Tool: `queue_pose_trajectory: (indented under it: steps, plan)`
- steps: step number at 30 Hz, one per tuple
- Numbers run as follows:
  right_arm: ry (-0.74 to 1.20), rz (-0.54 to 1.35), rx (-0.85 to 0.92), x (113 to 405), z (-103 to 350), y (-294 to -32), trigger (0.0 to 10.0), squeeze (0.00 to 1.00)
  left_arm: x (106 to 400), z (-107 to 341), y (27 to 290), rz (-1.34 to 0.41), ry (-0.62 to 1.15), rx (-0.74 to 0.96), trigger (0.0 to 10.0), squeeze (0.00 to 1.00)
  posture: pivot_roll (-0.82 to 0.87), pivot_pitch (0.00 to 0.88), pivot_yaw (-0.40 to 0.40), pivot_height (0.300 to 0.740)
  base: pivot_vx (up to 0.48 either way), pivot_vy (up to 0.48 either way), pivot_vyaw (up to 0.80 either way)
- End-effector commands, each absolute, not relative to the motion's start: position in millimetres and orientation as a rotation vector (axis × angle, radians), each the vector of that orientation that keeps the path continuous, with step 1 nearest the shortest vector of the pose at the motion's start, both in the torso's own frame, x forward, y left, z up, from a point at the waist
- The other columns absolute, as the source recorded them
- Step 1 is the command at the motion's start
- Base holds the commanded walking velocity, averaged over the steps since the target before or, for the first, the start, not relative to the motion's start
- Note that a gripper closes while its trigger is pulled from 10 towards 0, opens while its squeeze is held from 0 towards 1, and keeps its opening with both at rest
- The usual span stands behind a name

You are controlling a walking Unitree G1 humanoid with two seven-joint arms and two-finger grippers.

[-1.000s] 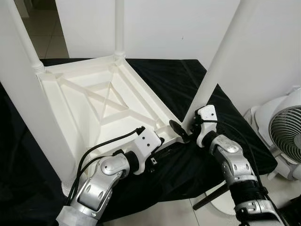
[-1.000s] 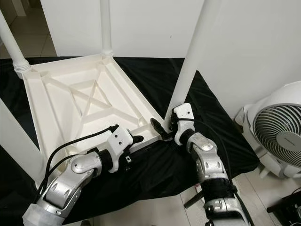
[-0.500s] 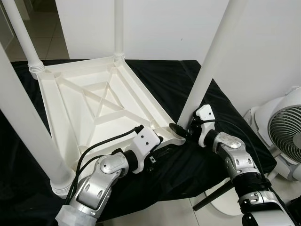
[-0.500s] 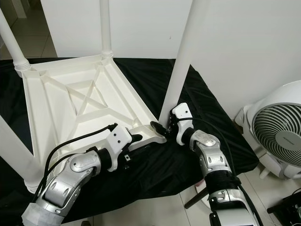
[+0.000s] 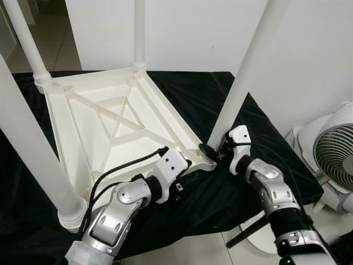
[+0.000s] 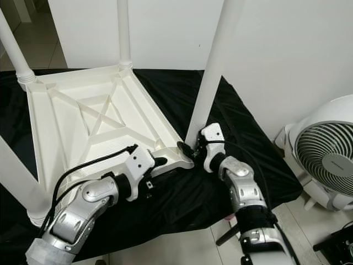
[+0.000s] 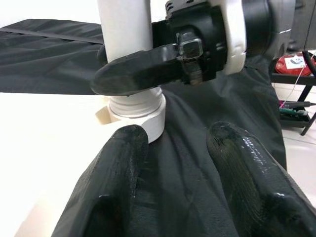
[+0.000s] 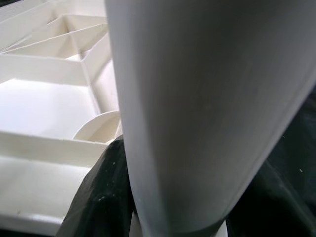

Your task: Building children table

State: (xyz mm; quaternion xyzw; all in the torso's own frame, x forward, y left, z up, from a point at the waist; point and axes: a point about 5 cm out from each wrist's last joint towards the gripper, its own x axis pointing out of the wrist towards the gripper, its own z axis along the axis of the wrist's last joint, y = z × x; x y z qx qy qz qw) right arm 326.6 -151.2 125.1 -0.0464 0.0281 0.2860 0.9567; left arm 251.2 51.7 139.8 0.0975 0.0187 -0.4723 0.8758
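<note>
Shifted since a second ago: the near-right leg (image 5: 242,77) is seen leaning less in some frames and more in others, its top swinging while its foot stays at the corner socket; camera drift may account for part of this. It is judged that the leg is being worked or screwed into its seat, not yet confirmed tight.

Upside-down table top (image 5: 110,127) lies ribbed side up on the black-draped desk (image 5: 220,99), its long axis running away from the robot. Four legs point upward; the near-right one tilts to the right.

Right end effector (image 6: 193,148) is closed round that leg just above its collar, fingers (image 7: 143,69) seen wrapping it. Left end effector (image 7: 182,163) hovers parted and holding nothing, above the cloth just beside the collar.
</note>
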Motion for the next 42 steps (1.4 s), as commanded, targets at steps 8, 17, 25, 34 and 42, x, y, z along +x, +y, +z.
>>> queue_pose_trajectory:
  steps: [8,17,25,34,42]
  plan:
    - [0.122,0.359,-0.019,322.4,113.1,-142.1,0.0,0.00,247.6,139.0,48.0,-0.974,0.042,0.185,10.0,0.00,0.11,0.000,-0.087,0.740,0.000,0.000,0.00]
    - [0.152,0.089,0.027,315.8,102.8,-128.1,0.0,0.00,247.7,137.7,45.5,-0.982,0.043,0.185,10.0,0.00,0.11,0.000,-0.104,0.740,0.000,0.000,0.00]
    - [0.180,-0.059,0.093,318.1,104.3,-120.5,0.0,0.00,246.3,136.9,44.6,-0.976,0.040,0.182,10.0,0.00,0.12,0.000,-0.122,0.740,0.000,0.000,0.00]
    - [0.130,-0.025,0.104,316.9,112.8,-117.2,10.0,0.00,247.4,136.1,47.4,-0.959,0.040,0.185,10.0,0.00,0.12,0.000,-0.124,0.740,0.000,0.000,0.00]
    - [0.055,0.124,0.098,316.7,124.4,-110.6,10.0,1.00,247.9,135.8,47.8,-0.957,0.041,0.189,10.0,0.00,0.12,0.000,-0.120,0.740,0.000,0.000,0.00]
